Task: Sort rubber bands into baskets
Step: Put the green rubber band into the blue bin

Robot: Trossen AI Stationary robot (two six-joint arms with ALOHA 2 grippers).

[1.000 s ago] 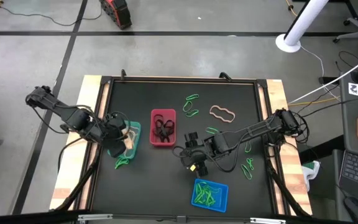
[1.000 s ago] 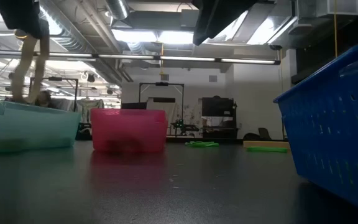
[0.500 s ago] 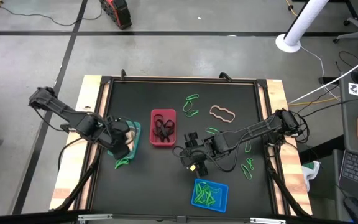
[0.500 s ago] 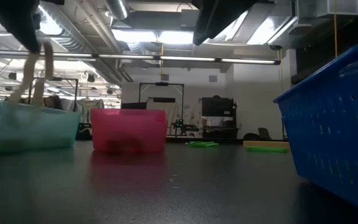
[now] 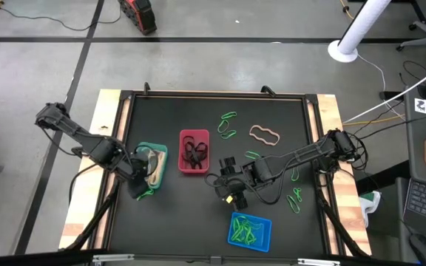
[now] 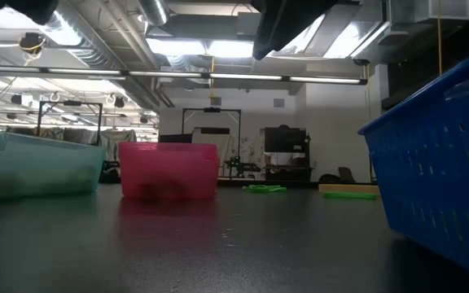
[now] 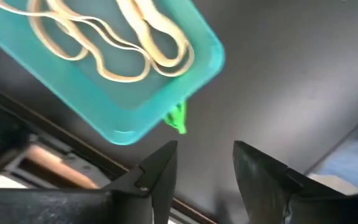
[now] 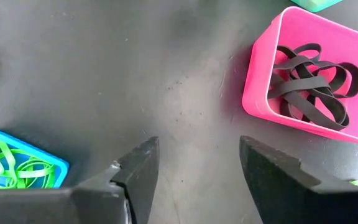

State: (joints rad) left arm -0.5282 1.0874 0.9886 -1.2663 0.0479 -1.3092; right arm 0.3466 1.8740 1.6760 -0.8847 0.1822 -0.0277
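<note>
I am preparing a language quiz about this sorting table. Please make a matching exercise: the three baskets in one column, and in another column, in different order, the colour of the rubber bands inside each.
Column A:
1. teal basket
2. red basket
3. blue basket

Column B:
a. green bands
b. tan bands
c. black bands

Pairs: 1-b, 2-c, 3-a

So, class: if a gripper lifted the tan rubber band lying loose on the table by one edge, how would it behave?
The tan rubber band lies in a wavy outline, so it would probably droop and stretch. It looks thin, likely very light. Lying flat on the table, it may be hard to pinch.
</note>
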